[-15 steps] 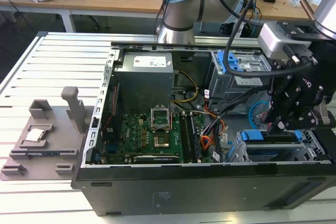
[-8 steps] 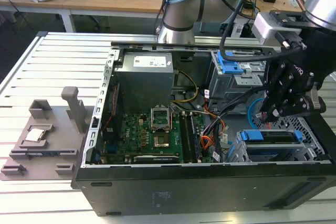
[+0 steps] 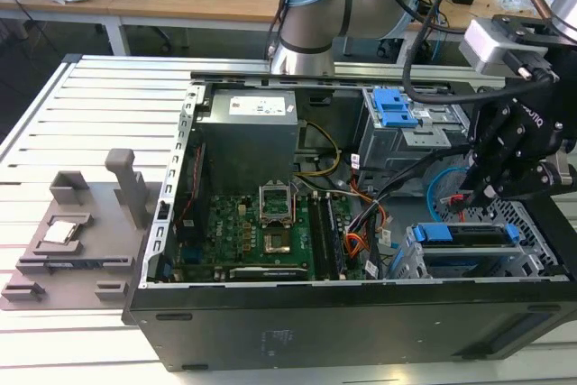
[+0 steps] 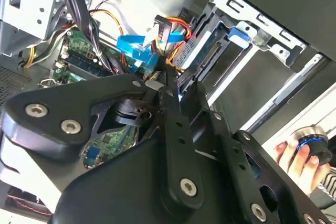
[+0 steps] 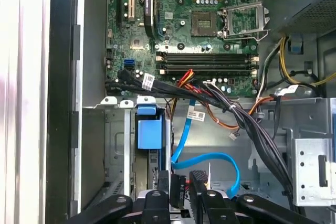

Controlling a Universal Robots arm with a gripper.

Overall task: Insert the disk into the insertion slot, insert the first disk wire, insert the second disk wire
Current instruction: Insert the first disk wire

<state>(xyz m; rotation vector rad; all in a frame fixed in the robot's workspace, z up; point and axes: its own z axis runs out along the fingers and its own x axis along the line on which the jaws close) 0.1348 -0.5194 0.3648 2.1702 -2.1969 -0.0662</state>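
One Universal Robots arm reaches into the open computer case that lies on the slatted counter, and its jaws hang over the drive corner of that case. In the first wrist view the jaws are part open around a single black plug, not yet closed on it. One blue flat cable loops right beside the jaws, and one end of it reaches the plug. One thick bundle of black cables crosses a little beyond the jaws, with a few red, orange and yellow wires running among it. The one disk already sits inside the insertion slot, just under the jaws, and its bright blue carrier shows just beside them. I count two drive cages. One is the perforated silver cage that holds the disk. The other is a taller grey cage with one blue latch, standing past the jaws. Farther from the jaws, deeper in the case, lie one green motherboard and one grey power supply. Well apart from the jaws, outside the case, one grey fixture rests on the counter. In the second wrist view one person's hand, off to one side of the jaws and outside the case, holds one round knob with a blue ring.
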